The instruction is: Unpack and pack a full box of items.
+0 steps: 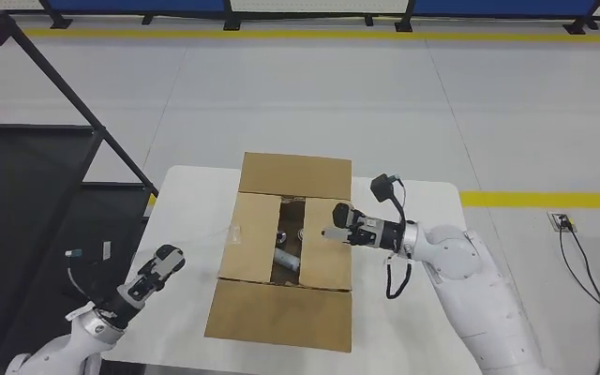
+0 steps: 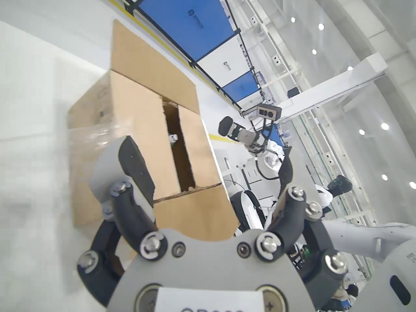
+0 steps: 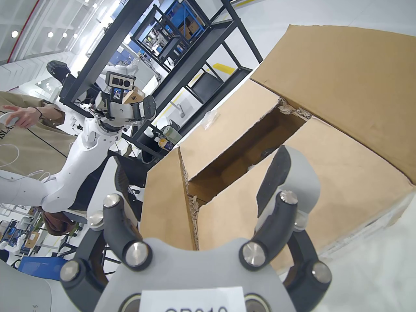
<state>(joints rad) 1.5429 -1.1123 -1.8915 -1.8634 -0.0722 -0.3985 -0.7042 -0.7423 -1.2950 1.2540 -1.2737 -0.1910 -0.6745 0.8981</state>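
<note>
Box (image 1: 295, 173) sits mid-desk (image 1: 187, 202) in the top view. Its far and near flaps are folded out flat. The left flap (image 1: 253, 239) and right flap (image 1: 325, 262) lie nearly shut, with a gap between them where a white item (image 1: 285, 257) shows. Your right gripper (image 1: 330, 232) hangs over the right flap close to its free edge, fingers apart and holding nothing. Your left gripper (image 1: 169, 255) is over the near left of the desk, well apart from the box.

The step in hand looks like opening the side flaps to unpack. Slip one finger into the gap and under the right flap's edge, then swing it outward to the right. Don't press down, since the flap would sag onto the contents.

In the left wrist view the left gripper (image 2: 208, 157) is spread wide and empty, facing the box's left wall (image 2: 87, 115). Bring it in to steady that wall, or to lift the left flap in turn. Small print on that wall is too faint to read, and clear tape covers its lower part. A white label (image 2: 208, 300) on the gripper base is cut off by the edge.

In the right wrist view the right gripper (image 3: 201, 167) is likewise open just above the flap, beside the gap. Its own label (image 3: 195, 300) is cut off too.
</note>
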